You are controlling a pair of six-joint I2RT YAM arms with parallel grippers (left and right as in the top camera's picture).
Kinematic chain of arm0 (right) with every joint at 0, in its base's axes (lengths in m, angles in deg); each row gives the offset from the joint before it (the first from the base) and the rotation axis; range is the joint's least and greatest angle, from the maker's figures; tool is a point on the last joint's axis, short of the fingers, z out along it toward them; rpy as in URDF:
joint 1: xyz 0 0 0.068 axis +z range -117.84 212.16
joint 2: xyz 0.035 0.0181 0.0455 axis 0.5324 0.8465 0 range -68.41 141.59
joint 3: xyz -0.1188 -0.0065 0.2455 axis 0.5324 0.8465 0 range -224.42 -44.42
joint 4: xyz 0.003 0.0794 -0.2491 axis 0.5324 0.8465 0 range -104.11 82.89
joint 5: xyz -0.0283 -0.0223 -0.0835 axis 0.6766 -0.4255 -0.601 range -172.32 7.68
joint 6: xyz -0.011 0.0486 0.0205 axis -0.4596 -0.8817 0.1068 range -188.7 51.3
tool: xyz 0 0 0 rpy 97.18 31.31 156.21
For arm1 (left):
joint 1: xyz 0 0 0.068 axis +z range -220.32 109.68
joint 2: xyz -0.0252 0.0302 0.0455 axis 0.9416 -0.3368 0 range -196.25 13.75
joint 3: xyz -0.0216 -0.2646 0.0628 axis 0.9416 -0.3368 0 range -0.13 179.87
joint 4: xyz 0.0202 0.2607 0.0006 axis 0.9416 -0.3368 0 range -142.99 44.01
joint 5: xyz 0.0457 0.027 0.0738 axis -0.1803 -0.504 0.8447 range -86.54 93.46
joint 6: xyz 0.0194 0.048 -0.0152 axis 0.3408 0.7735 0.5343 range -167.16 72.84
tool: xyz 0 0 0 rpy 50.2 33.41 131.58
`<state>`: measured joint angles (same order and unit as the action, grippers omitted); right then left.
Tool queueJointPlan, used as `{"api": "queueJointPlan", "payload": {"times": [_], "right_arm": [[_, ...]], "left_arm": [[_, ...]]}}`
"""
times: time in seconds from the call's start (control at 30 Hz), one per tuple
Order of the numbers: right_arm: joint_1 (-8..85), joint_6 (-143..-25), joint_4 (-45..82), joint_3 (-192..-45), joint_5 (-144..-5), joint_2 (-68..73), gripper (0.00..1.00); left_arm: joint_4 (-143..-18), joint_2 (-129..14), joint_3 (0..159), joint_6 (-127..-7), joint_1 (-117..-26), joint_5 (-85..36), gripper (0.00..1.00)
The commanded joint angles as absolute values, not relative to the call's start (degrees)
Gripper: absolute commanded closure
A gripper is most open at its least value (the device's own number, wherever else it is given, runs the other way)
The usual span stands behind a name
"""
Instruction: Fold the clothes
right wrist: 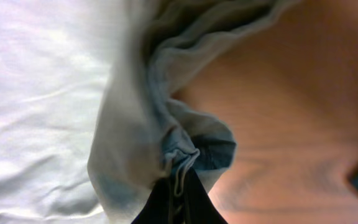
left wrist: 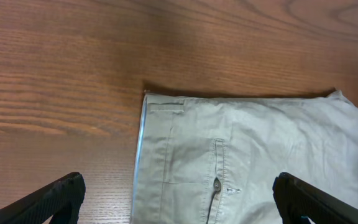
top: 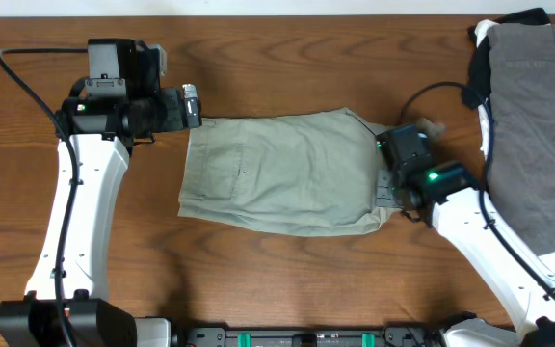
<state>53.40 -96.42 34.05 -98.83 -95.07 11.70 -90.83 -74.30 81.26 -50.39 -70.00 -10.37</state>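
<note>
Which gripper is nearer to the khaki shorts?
Right. The right gripper is shut on the shorts, pinching their edge on its own side. The left gripper stands open at their far left corner, holding nothing.

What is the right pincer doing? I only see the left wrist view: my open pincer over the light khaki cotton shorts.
Observer: The right pincer is shut on a bunched fold at the blue-lined edge of the light khaki cotton shorts.
Operator: Any other clothes nearby?
Observer: Yes, a pile of grey, black and white garments lies off to the right, apart from the shorts.
</note>
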Motion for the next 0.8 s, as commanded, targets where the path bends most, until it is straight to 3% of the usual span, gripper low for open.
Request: {"api": "queueJointPlan", "payload": {"times": [0.0,0.2,0.37,0.4,0.53,0.6,0.7,0.77], "right_arm": [[50.1,-102.6,35.0,-96.7,-96.9,12.1,0.98],[45.2,-105.1,35.0,-91.4,-96.9,12.1,0.97],[41.7,-105.1,36.6,-89.7,-97.1,12.1,0.86],[40.9,-104.8,36.8,-89.7,-97.4,12.1,0.83],[37.2,-102.8,35.7,-89.7,-97.8,12.1,0.44],[35.2,-100.6,34.7,-89.8,-96.8,12.1,0.31],[32.7,-95.2,34.5,-91.0,-91.1,12.1,0.27],[32.0,-90.9,34.5,-92.3,-85.7,12.1,0.34]], "left_arm": [[-90.9,-74.2,82.2,-51.1,-69.7,-11.1,0.02],[-90.9,-74.2,82.2,-51.1,-69.7,-11.1,0.02],[-90.9,-74.2,82.2,-51.1,-69.7,-11.1,0.02],[-90.9,-74.2,82.2,-51.1,-69.7,-11.1,0.02],[-90.9,-74.2,82.2,-51.1,-69.7,-11.1,0.02],[-90.9,-74.2,82.2,-51.1,-69.7,-11.1,0.02],[-90.9,-74.2,82.2,-51.1,-69.7,-11.1,0.02],[-90.9,-74.2,82.2,-51.1,-69.7,-11.1,0.02]]}}
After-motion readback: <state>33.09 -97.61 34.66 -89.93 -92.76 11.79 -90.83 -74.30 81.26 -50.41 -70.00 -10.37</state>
